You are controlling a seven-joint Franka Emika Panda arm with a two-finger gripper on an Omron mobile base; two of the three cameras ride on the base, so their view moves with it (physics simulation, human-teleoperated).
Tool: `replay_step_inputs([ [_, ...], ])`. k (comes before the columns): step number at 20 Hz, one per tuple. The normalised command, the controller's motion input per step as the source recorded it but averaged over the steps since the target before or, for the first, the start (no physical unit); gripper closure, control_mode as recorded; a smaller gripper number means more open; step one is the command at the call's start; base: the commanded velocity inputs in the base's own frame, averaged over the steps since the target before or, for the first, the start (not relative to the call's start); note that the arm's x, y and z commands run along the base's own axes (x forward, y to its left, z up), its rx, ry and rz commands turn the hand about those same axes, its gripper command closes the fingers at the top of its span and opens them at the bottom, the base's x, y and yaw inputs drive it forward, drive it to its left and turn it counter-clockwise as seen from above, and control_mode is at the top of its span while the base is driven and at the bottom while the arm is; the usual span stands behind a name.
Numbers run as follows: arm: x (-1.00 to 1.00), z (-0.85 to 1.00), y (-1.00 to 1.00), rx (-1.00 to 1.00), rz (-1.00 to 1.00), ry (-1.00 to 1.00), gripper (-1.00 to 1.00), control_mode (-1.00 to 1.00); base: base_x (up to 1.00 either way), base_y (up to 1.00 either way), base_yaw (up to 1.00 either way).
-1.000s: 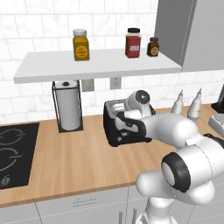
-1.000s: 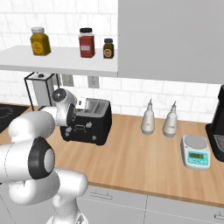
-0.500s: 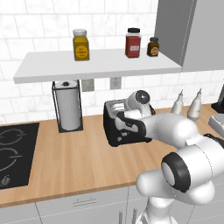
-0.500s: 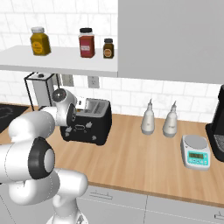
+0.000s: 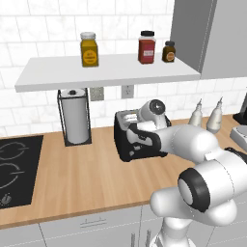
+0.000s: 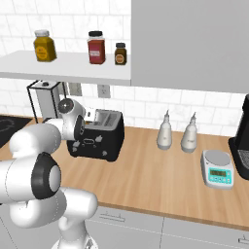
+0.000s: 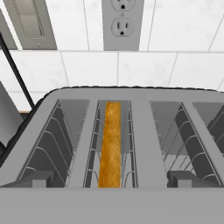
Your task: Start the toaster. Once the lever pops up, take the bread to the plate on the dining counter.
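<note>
Hovering over the toaster (image 7: 131, 131) on the bench (image 5: 87, 178), we've got our fingers (image 7: 112, 186) spread wide apart, and the bread (image 7: 110, 144) sits down in the slot between them.

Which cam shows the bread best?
Hand view: the bread stands edge-up in a slot of the toaster, seen from right above. Both base views show the toaster from farther off; the bread can't be made out there.
</note>
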Motion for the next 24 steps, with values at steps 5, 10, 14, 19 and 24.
replay_step_inputs([
  [5,0.00,0.00,0.00,0.00,0.00,0.00,-1.00,-1.00,0.00,0.00,0.00],
  [10,0.00,0.00,0.00,0.00,0.00,0.00,-1.00,-1.00,0.00,0.00,0.00],
  [14,0.00,0.00,0.00,0.00,0.00,0.00,-1.00,-1.00,0.00,0.00,0.00],
  [19,0.00,0.00,0.00,0.00,0.00,0.00,-1.00,-1.00,0.00,0.00,0.00],
  [24,0.00,0.00,0.00,0.00,0.00,0.00,-1.00,-1.00,0.00,0.00,0.00],
])
